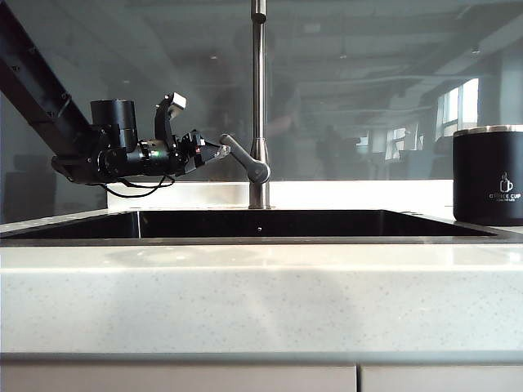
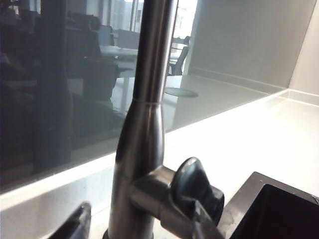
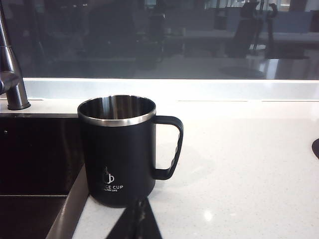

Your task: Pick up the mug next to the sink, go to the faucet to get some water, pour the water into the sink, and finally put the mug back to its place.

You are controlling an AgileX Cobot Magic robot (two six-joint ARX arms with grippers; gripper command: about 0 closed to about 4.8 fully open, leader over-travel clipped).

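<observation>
Here one mug [image 3: 119, 149], one faucet [image 1: 258, 106], one sink [image 1: 261, 239], left gripper [image 1: 222, 150] at lever.

Left arm slanting down from upper left, wrist level, left tool [image 1: 222, 150] part open around the lever. Right tool [image 3: 137, 219] shut, low, arm unseen.

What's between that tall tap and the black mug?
Only bare white counter beside the sink: the right wrist view shows nothing standing between faucet and mug.
</observation>
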